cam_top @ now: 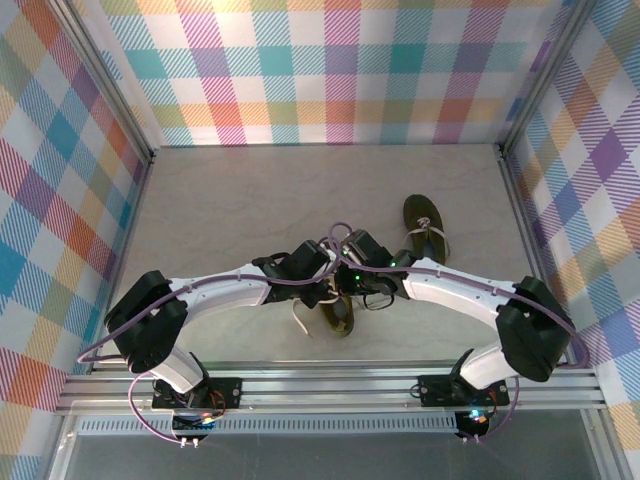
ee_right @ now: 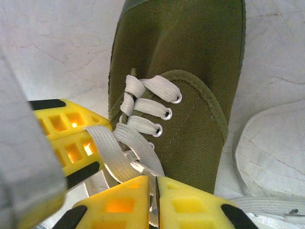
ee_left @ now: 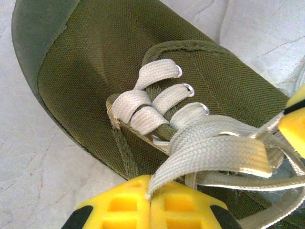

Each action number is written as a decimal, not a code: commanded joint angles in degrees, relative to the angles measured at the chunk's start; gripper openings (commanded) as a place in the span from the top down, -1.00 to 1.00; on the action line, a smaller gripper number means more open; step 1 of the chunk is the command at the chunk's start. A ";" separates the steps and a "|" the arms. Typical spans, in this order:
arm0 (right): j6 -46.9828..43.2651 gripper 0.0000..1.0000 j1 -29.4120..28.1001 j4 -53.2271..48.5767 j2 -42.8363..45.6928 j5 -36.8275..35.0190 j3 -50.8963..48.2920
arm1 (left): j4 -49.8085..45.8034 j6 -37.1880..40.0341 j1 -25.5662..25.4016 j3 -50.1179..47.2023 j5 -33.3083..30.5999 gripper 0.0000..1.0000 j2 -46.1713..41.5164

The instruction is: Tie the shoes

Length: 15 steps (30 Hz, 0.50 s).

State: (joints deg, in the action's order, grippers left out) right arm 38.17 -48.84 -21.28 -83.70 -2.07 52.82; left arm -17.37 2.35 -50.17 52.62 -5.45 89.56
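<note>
I logged matt canvas on the shoe [ee_left: 95,71], woven cloth laces [ee_left: 214,148], shiny metal eyelets [ee_left: 189,88] and glossy plastic left gripper fingers [ee_left: 176,191].

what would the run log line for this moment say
task: tie shoes | left gripper: shut on lace | right gripper: slightly open at lace | near shoe: not yet tied | far shoe: no gripper on it

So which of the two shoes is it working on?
The nearer shoe, its laces pinched in the yellow fingers. The other shoe lies untouched, farther back on the right.
</note>
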 commanded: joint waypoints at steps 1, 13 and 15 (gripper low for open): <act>0.74 0.73 -0.03 -0.50 -1.14 0.08 1.75 | 0.93 -0.77 -0.65 -0.91 -0.07 1.00 -0.70; 0.57 0.59 -0.02 -0.98 -4.66 1.10 3.20 | 0.80 -0.76 -0.68 -0.94 -0.36 1.00 -1.13; 0.45 0.56 0.01 -1.93 -5.38 1.10 3.80 | 0.84 -0.77 -0.69 -1.01 -0.69 1.00 -1.14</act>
State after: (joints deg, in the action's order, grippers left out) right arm 38.50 -48.82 -21.91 -87.74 -1.67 54.48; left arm -17.37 2.33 -50.17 52.62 -5.61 89.56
